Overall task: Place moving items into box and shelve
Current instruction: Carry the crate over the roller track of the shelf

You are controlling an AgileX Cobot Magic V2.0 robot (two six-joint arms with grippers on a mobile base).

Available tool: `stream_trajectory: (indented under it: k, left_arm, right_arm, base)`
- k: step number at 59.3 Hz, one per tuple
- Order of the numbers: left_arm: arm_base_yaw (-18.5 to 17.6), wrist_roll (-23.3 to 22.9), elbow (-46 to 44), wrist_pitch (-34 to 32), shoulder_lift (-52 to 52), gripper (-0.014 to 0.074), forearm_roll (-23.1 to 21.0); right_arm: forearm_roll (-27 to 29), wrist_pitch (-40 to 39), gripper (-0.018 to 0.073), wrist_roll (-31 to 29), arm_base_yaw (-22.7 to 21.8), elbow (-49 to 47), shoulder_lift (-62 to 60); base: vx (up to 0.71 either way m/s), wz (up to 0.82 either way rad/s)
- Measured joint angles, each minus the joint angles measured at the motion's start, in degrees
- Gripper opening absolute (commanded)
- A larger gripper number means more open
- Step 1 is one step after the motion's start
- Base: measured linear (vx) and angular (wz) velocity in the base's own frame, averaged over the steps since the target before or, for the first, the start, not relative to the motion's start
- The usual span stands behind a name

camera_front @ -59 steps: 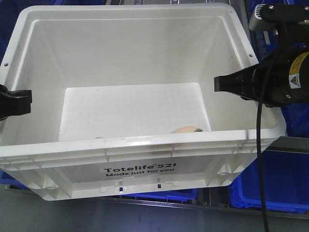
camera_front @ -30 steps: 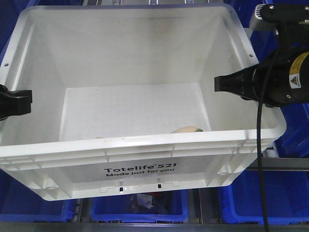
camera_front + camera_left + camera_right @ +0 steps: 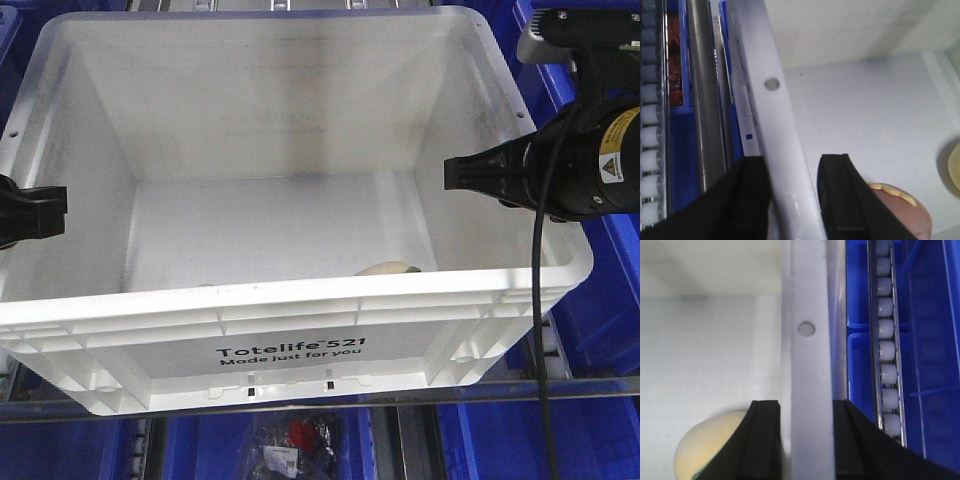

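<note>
In the front view the printed near wall of the box fills the foreground, and what lies under it has changed: half a second ago a blue bin sat close beneath the near rim with its contents barely showing, while now its dark and red clutter lies plainly open, and a metal rail crosses just under the crate's base. The crate itself holds the same place in the frame, so the background has slid past it.

The left gripper has its jaws closed on the box's left rim, one black finger outside and one inside the wall; just beyond the inner finger the greyish-pink lump rests on the floor of the box. The right gripper clamps the right rim the same way, with the pale yellow lump just inside, a green edge low on it. In the front view that yellow lump peeks over the near rim, as before.

Farther off, roller tracks and more blue bins run beside the crate's right side.
</note>
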Motion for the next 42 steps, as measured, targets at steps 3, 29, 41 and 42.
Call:
stream_trajectory:
  k: [3,29,41,42]
  left_arm:
    - [0.0,0.0,0.0,0.0,0.0,0.0015,0.0]
    - [0.0,0.0,0.0,0.0,0.0,0.0015,0.0]
    - [0.0,0.0,0.0,0.0,0.0,0.0015,0.0]
    - [0.0,0.0,0.0,0.0,0.0,0.0015,0.0]
  right_arm:
    - [0.0,0.0,0.0099,0.0,0.0,0.0,0.0]
    - [0.0,-0.1,0.0099,0.0,0.0,0.0,0.0]
    - [0.0,-0.1,0.0099,0.0,0.0,0.0,0.0]
    - [0.0,-0.1,0.0099,0.0,0.0,0.0,0.0]
  base:
    - [0.13,-0.01]
    - [0.08,0.00]
    - [0.00,0.00]
    - [0.00,0.00]
